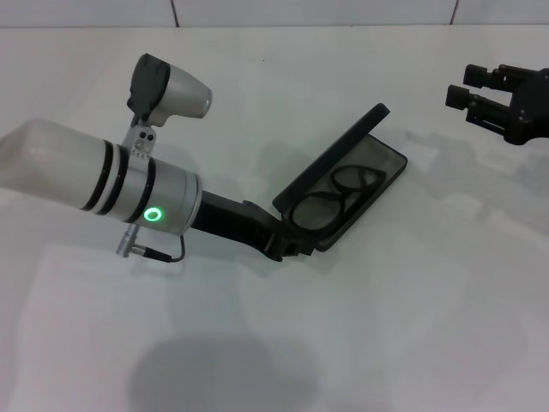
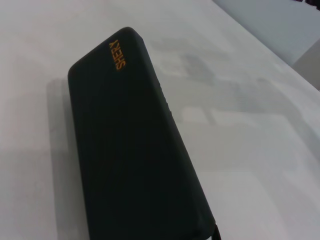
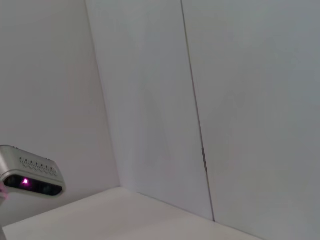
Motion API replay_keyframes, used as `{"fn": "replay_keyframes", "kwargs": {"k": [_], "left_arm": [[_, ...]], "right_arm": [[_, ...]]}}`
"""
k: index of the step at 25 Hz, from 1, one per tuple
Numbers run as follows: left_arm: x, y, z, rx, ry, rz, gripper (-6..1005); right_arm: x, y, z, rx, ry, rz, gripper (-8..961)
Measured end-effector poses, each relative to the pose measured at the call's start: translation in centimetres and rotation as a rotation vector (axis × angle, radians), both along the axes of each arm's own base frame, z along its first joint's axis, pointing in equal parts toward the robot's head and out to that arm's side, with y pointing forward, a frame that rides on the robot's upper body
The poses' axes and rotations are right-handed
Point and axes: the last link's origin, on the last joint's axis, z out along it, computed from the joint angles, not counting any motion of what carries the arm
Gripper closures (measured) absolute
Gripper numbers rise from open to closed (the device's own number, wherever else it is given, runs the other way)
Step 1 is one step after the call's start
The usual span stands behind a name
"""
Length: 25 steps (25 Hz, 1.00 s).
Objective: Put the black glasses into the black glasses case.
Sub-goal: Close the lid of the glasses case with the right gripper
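**Glasses at the case, lid half raised**

The glasses [image 1: 336, 194] are at the case's grey-lined tray, which is resting on the white bench [image 1: 412, 309]. The case's long axis is running diagonally, from near the left gripper [image 1: 287, 245] up and away toward the right. The lid is standing tilted on the tray's left long side, leaning over the glasses; the left wrist view is filled with its outside and orange logo [image 2: 119, 54]. The left gripper is sitting at the case's near corner, just below the lid's end and touching or nearly touching it; whether it is apart or clamped I cannot tell. The right gripper [image 1: 467, 96] is hanging well off to the far right, fingers spread, holding nothing. What seems left is lowering the lid, once the glasses are down and free of the gripper, and the left arm is plainly the nearer one.
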Motion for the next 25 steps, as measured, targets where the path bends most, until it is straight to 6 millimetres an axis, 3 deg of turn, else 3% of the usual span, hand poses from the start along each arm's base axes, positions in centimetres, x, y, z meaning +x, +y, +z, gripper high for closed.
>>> {"fn": "replay_keyframes", "kwargs": {"k": [19,25], "left_arm": [[0.7,0.6,-1.2,0.049,-0.021,-0.017,985],[1.4,-0.1,0.1,0.017,-0.080,-0.050,984]], "right_arm": [[0.0,-0.1,0.0,0.023,0.031,0.008,535],[0.3,-0.3,0.1,0.025,0.030,0.000,542]]}}
